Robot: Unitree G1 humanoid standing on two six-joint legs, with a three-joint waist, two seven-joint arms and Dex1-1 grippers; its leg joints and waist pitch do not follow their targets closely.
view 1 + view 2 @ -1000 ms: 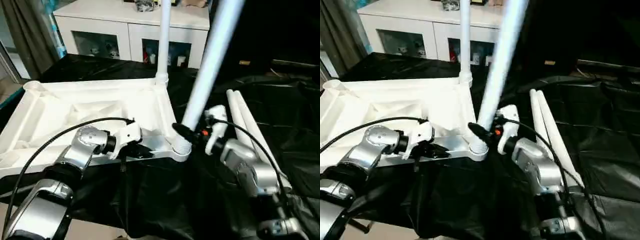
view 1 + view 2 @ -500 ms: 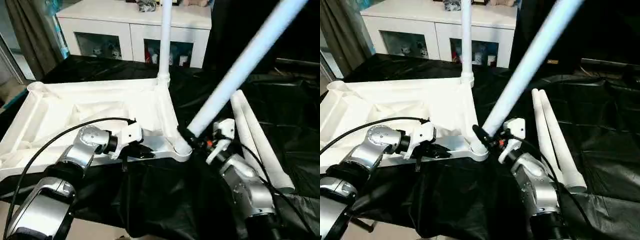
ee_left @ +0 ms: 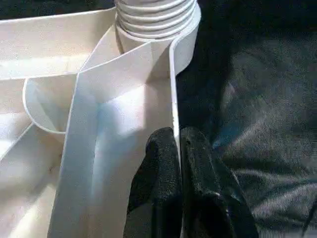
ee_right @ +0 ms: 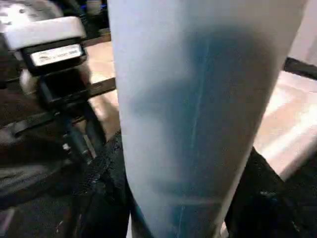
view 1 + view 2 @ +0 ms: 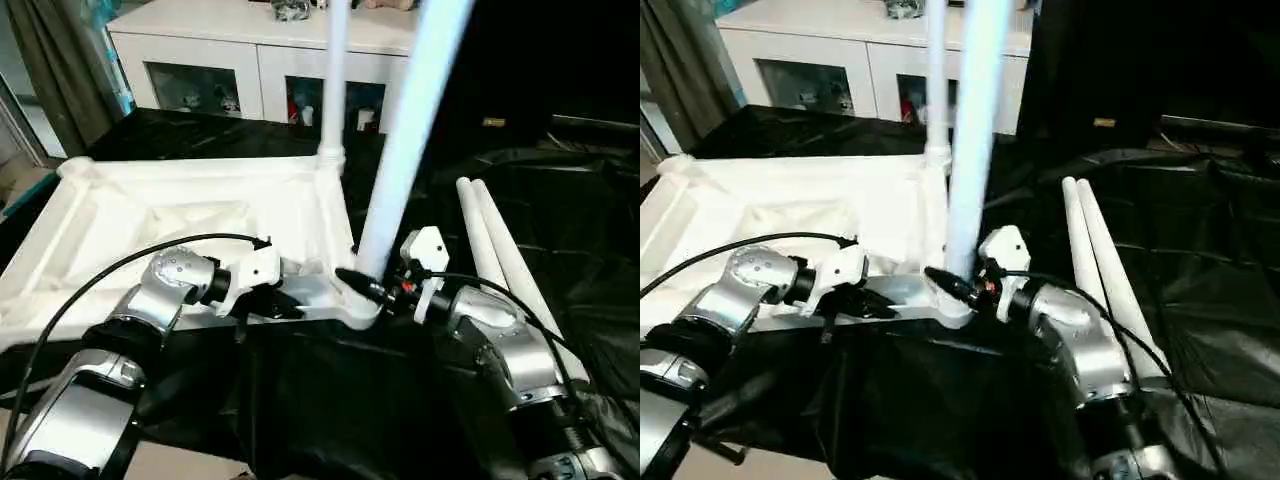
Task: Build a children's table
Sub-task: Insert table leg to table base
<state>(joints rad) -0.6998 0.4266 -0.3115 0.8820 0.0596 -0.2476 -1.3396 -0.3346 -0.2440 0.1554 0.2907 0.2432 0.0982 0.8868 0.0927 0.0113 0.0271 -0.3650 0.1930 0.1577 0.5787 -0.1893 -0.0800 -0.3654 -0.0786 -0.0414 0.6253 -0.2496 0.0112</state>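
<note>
head eyes: forward-down, share table top | wrists: close on rim, leg

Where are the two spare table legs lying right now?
In the left eye view, the two spare legs lie side by side on the black cloth on the robot's right, beyond the right gripper and apart from the upturned tabletop.
</note>
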